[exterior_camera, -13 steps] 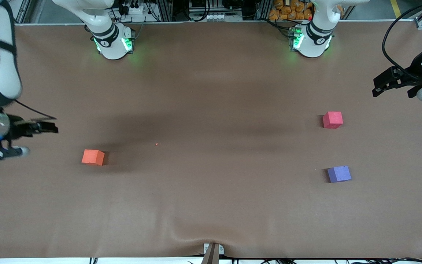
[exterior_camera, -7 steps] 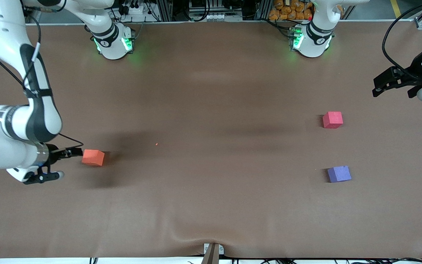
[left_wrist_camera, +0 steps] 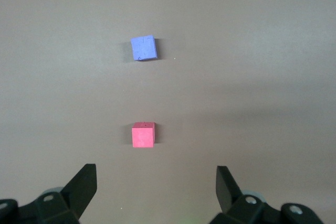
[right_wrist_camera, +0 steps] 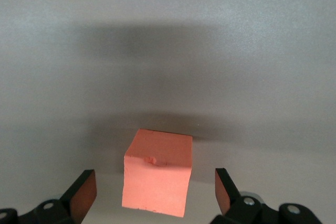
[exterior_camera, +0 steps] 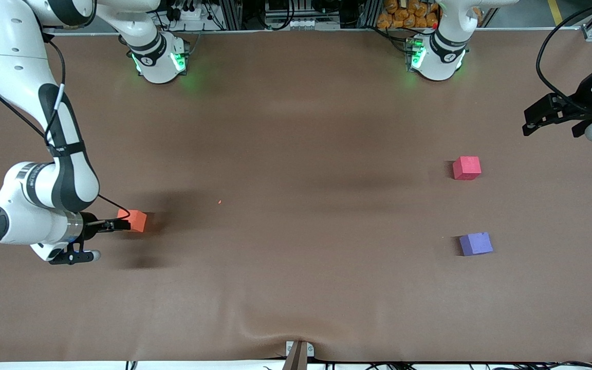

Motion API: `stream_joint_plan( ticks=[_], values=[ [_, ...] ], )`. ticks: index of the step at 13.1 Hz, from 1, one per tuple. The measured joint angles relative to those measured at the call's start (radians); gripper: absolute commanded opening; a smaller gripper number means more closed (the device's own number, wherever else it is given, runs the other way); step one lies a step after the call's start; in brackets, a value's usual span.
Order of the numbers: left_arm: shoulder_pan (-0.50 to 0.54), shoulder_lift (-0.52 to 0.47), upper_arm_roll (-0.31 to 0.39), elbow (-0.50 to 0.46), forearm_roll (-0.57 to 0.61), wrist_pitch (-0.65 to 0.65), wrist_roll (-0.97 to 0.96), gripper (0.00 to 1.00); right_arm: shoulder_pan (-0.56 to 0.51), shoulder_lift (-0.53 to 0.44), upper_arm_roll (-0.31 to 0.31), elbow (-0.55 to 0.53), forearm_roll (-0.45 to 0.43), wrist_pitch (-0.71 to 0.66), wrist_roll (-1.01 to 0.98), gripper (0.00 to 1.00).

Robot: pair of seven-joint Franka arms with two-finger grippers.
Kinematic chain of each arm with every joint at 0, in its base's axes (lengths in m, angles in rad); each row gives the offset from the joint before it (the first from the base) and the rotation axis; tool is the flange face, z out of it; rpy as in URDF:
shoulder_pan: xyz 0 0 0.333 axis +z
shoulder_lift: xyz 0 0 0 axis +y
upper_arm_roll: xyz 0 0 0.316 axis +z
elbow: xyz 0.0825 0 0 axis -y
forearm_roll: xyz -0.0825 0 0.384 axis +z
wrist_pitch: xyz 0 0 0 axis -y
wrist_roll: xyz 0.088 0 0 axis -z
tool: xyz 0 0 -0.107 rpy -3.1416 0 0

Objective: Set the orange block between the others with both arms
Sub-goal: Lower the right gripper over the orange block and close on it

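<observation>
Across the brown cloth-covered worktop point(exterior_camera: 296, 154), the right gripper point(exterior_camera: 116, 224) is hovering open at the small orange foam cube point(exterior_camera: 134, 220) near the right arm's edge, while the left gripper point(exterior_camera: 553, 115) is waiting open near the pinkish-red foam cube point(exterior_camera: 466, 167) and purple-blue foam cube point(exterior_camera: 476, 243).

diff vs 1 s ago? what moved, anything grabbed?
The right gripper swept in from the right arm's end of the table and now hangs over the orange block, jaws open, one finger on each side, nothing gripped yet. Unchanged: orange block, pinkish-red cube, purple-blue cube, and the left gripper, waiting open at its end of the table.
</observation>
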Motion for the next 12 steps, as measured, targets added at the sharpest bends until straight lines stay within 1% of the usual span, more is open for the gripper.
stream_joint_plan(
  ticks=[4, 12],
  values=[
    [0.0, 0.0, 0.003, 0.0, 0.0, 0.0, 0.0, 1.0, 0.002, 0.014, 0.0, 0.0, 0.001, 0.016, 0.015, 1.0],
    [0.001, 0.0, 0.006, -0.001, 0.0, 0.0, 0.0, 1.0, 0.004, 0.074, 0.0, 0.0, 0.001, 0.024, 0.02, 1.0]
  ],
)
